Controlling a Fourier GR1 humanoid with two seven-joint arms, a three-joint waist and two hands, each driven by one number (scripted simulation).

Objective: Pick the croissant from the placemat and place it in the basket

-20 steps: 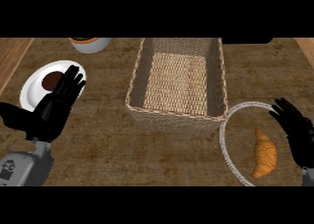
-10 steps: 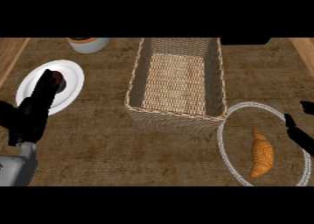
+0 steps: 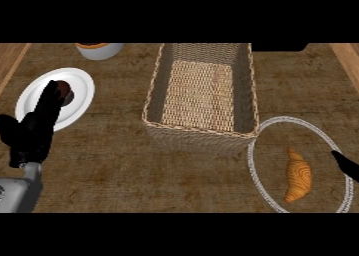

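Croissant (image 3: 298,174), golden-brown and curved, lies on the round wire-rimmed placemat (image 3: 260,172) upon the dark wooden desk (image 3: 130,165), beside the rectangular woven wicker basket (image 3: 157,102). Left hand (image 3: 33,131) shows straight fingers (image 3: 47,102) together; right hand (image 3: 352,169) unclear.

A kitchen counter laid for eating: a brown wooden countertop (image 3: 115,165) carries a woven wicker basket (image 3: 200,132), a white plate (image 3: 78,102) with a dark pastry, a croissant (image 3: 298,175) on a round placemat (image 3: 265,190), and a cup (image 3: 99,50).
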